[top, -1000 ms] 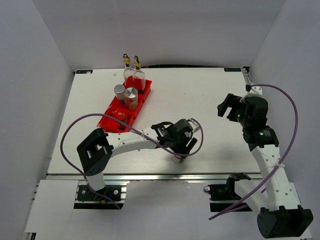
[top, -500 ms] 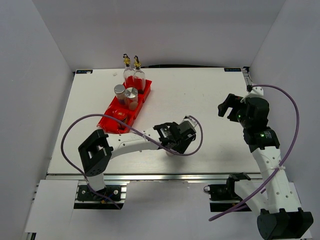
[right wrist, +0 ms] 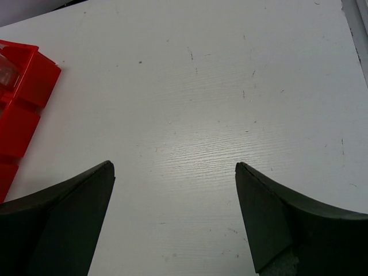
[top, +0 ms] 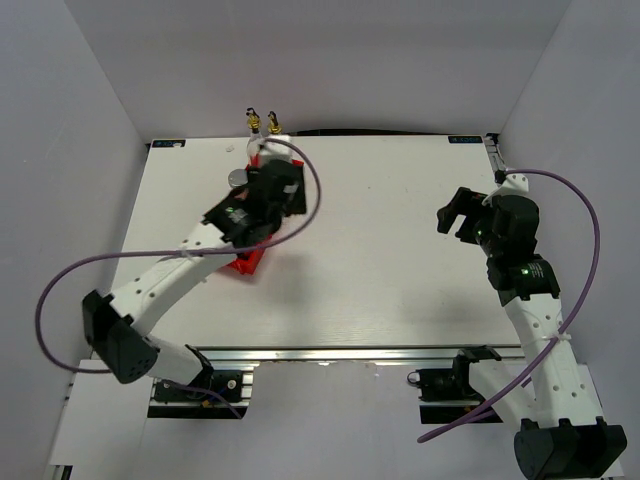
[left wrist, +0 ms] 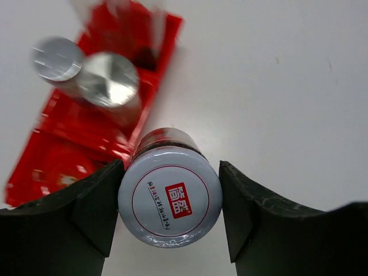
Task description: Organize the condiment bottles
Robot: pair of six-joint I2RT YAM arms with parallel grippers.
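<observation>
My left gripper (left wrist: pixel 171 168) is shut on a short dark jar with a pale lid and red logo (left wrist: pixel 170 200). It holds the jar high above the right edge of the red divided tray (left wrist: pixel 63 138). Two silver-capped shakers (left wrist: pixel 109 80) (left wrist: pixel 56 56) stand in the tray beyond it. In the top view the left gripper (top: pixel 262 200) covers most of the tray (top: pixel 248 262). One shaker cap (top: pixel 238 177) and the gold spouts of two cruets (top: pixel 253 122) (top: pixel 273 122) show past it. My right gripper (top: pixel 455 212) hangs open and empty over bare table at the right (right wrist: pixel 174 169).
The white table (top: pixel 380 230) is walled by grey panels at the back and sides. A purple cable (top: pixel 300 170) loops over the left arm above the tray. The tray's corner (right wrist: pixel 23 98) shows at the left of the right wrist view.
My left arm has swung from the front middle of the table back and left to the tray, carrying the jar. The right arm has stayed put.
</observation>
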